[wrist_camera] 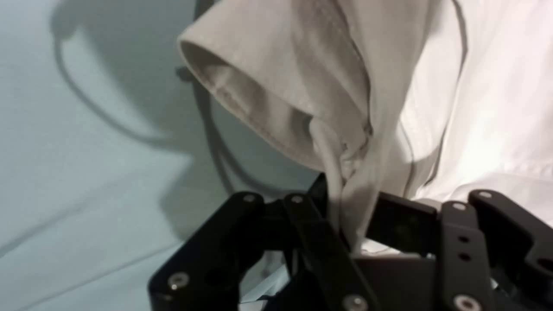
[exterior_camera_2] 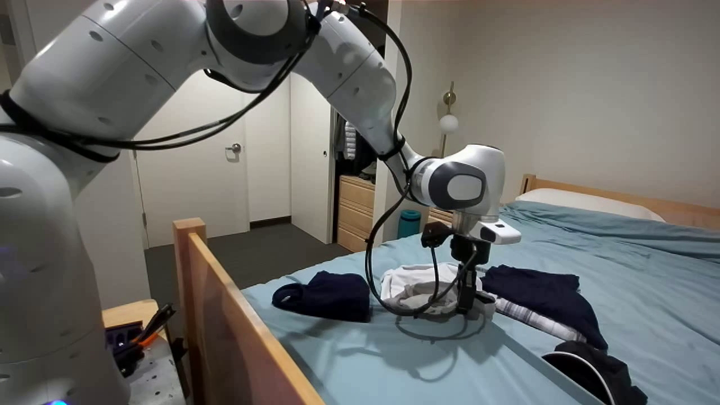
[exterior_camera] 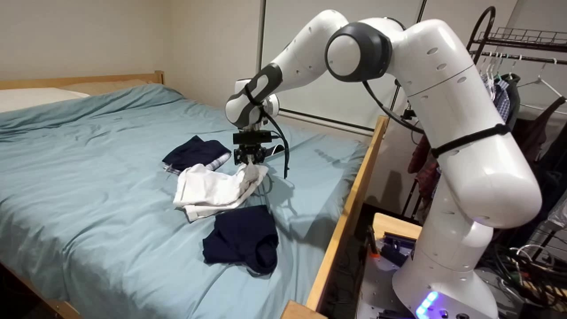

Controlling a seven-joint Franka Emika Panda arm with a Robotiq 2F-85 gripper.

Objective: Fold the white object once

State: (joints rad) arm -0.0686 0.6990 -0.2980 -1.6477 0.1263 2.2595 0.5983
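White and rumpled, the garment (exterior_camera: 206,188) lies on a blue sheet (exterior_camera: 110,186) in an exterior view, between a navy bundle (exterior_camera: 195,153) that has plaid cloth (exterior_camera: 217,164) showing under it and a second navy piece (exterior_camera: 241,237). The robot arm (exterior_camera: 305,53) reaches down to the garment's end nearer the wooden rail (exterior_camera: 345,221), where the jaws pinch its cloth, which rises to them in a peak. In an exterior view a black cable (exterior_camera_2: 369,264) loops in front of the garment's shaded grey end, and a black item (exterior_camera_2: 616,368) with a pale curved edge lies near the plaid cloth; the jaws point straight down. In the wrist view the jaws stand at the bottom, a narrow gathered strip of the garment held between them; just beyond, its open hem (wrist_camera: 255,65) gapes over the sheet, where a shadow (wrist_camera: 134,56) spreads to the left.
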